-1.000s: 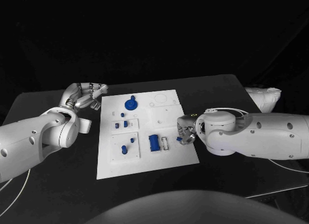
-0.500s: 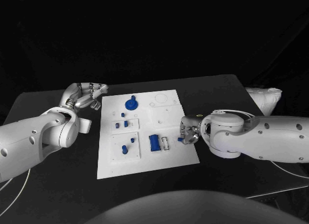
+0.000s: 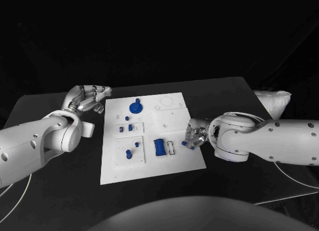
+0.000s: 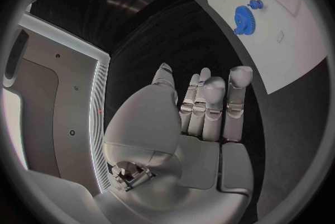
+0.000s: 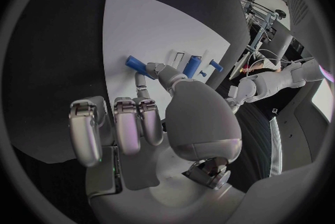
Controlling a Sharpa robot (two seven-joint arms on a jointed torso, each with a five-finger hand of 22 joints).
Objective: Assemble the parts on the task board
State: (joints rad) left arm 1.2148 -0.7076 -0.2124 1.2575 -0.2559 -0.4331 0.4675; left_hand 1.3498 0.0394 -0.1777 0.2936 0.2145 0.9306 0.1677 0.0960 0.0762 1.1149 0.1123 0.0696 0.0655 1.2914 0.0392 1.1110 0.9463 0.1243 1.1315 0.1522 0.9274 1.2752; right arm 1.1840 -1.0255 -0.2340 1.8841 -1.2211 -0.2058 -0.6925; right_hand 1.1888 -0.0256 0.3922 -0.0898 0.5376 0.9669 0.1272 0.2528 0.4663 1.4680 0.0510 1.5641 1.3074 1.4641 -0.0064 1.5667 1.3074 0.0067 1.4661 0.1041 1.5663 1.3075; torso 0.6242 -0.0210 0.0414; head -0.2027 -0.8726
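- Right hand [image 3: 193,137] at the task board's [image 3: 174,163] right edge, thumb and a finger pinching a small blue part [image 5: 140,66] well above the white plate.
- Left hand [image 3: 88,99] off the board's far-left corner, fingers partly curled, holding nothing.

- Task board [image 3: 149,159]: a white rectangular plate lying flat in the middle of the black table, with shallow recesses and outlined slots.
- Blue gear [image 3: 135,107]: round and toothed, seated near the board's far end.
- Blue block [image 3: 159,147]: the largest piece, upright rectangle beside a white slot.
- Small blue pieces [image 3: 129,128]: set in the recessed squares along the board's left half.
- Blue peg [image 5: 139,66]: short bar pinched in the right hand's fingertips [image 5: 159,71] over the board's right edge.
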